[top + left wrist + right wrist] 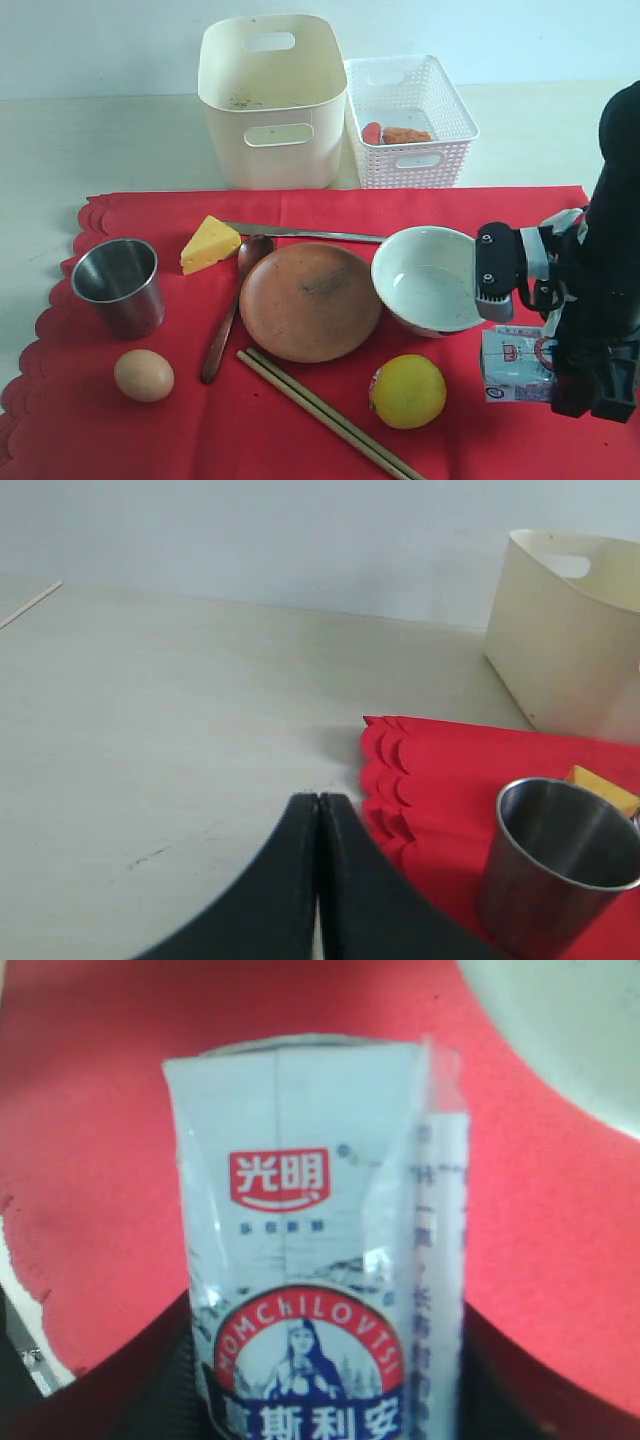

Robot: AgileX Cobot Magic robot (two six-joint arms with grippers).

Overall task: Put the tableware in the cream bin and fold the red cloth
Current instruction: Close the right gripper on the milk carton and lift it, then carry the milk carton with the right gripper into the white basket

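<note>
On the red cloth (130, 440) lie a steel cup (120, 285), a brown plate (310, 300), a white bowl (430, 280), a wooden spoon (225, 330), a knife (300, 234) and chopsticks (330, 415). Behind the cloth stands the cream bin (270, 100). My right gripper (320, 1380) holds the blue-white milk carton (310, 1210) by its sides, just right of the bowl (560, 1020). My left gripper (318, 800) is shut and holds nothing. It hovers over bare table beside the cloth's scalloped edge (385, 770), near the cup (555, 865).
A cheese wedge (208, 243), an egg (143, 375) and a lemon (408, 390) also lie on the cloth. A white lattice basket (410, 120) with food items in it stands right of the cream bin (570, 630).
</note>
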